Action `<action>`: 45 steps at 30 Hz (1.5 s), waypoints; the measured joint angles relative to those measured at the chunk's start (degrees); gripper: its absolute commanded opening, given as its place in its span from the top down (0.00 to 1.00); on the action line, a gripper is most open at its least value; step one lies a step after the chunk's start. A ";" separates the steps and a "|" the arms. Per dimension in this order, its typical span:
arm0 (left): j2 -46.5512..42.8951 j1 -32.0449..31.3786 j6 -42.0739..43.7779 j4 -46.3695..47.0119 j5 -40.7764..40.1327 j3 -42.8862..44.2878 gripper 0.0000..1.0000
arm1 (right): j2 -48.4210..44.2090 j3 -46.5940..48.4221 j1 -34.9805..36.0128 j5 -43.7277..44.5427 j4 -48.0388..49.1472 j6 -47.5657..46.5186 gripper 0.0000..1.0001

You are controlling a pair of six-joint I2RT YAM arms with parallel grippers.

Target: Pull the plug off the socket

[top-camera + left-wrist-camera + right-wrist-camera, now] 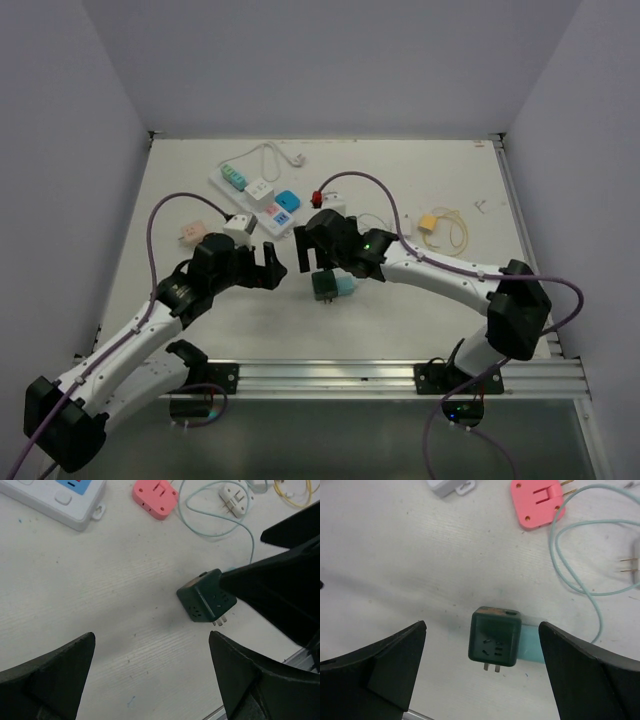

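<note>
The white power strip [257, 197] lies at the back left, with teal, blue and pink faces and a white block [260, 188] standing on it. Only its corner shows in the left wrist view [50, 502] and the right wrist view [451, 486]. My left gripper [272, 266] [152, 675] is open and empty above bare table, just in front of the strip's near end. My right gripper [308, 248] [482, 672] is open and empty, hovering over a dark green cube adapter [495, 637] [325, 286] [207, 600].
A teal plug [531, 644] lies against the cube's right side, and its pale cord [570, 575] loops back. A pink adapter [537, 502] [155, 497], a white two-prong plug [234, 497] and a yellow adapter with cord [430, 224] lie nearby. The metal rail [400, 375] bounds the near edge.
</note>
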 measured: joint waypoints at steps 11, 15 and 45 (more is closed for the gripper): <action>21.70 -13.22 13.73 -0.52 2.12 14.36 0.00 | -26.51 -18.80 -16.52 -0.44 0.26 0.79 0.01; 30.82 -19.04 19.76 -1.25 1.20 21.16 0.00 | -34.71 -25.27 -17.51 -0.52 0.07 0.81 0.01; 55.36 -21.22 40.85 -11.98 5.18 34.69 0.30 | -44.98 -35.12 -18.34 -0.50 0.55 3.39 0.02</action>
